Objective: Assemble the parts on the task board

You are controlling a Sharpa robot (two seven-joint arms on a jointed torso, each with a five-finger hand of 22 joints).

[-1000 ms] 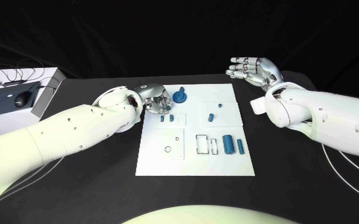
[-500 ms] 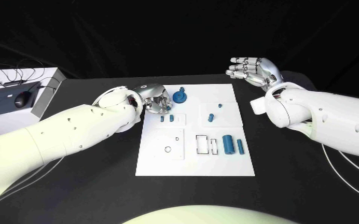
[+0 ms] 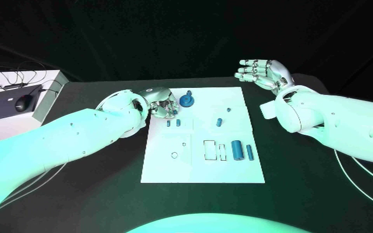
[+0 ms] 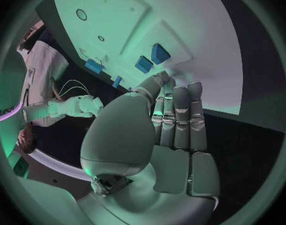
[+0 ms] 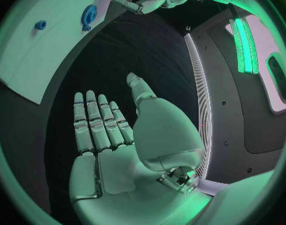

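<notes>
Left hand [image 3: 161, 103] at task board [image 3: 204, 163] far-left corner, fingers curled in towards thumb over board edge, holding a small blue part; contact with board not discernible. Right hand [image 3: 260, 74] raised beyond board's far-right corner, palm open, fingers straight, slightly apart, empty. Blue gear-like part [image 3: 186, 100] just beside left hand; small blue parts [image 3: 220, 121] mid-board; two blue cylinders [image 3: 242, 150] lying near right edge. White board centred on black table [image 3: 93, 190]. White box [image 3: 31, 95] with black mouse at table's left; black backdrop behind.
</notes>
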